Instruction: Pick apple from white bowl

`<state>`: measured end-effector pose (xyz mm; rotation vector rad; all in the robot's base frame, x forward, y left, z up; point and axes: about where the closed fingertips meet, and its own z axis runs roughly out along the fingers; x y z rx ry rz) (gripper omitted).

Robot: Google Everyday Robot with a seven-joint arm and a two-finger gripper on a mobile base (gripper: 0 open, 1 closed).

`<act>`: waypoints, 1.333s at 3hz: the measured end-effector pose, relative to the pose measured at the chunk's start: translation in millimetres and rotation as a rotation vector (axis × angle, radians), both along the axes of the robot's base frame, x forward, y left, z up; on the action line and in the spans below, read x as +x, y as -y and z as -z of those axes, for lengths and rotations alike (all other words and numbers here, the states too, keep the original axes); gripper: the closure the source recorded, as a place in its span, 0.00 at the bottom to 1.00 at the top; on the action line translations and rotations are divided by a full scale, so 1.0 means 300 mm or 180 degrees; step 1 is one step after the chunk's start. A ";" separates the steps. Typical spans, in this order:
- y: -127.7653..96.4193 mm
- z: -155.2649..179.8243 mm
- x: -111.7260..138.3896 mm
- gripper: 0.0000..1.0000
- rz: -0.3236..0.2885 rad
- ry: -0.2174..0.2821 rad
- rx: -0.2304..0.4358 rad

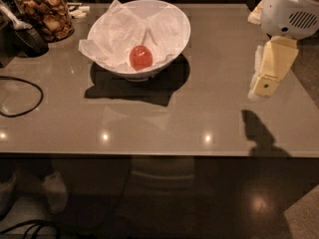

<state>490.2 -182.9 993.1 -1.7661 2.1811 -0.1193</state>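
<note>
Approach stage. Cream gripper (264, 77), closure cannot be told, over grey counter (149, 118) right side. Next: reach glossy red-orange apple (141, 57) in paper-lined white bowl (174, 51).

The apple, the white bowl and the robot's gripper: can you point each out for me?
apple (141, 57): camera view, middle of the fruit.
white bowl (175, 58): camera view, outer wall on its right side.
gripper (260, 89): camera view, its lower end, above the right side of the table (209, 103), apart from the bowl.
</note>
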 end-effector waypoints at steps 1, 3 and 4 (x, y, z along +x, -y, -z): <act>-0.026 -0.009 0.031 0.00 -0.0004 0.0028 0.0154; -0.135 -0.043 0.190 0.00 -0.0018 0.0000 0.0270; -0.159 -0.052 0.216 0.00 -0.0085 0.0063 0.0436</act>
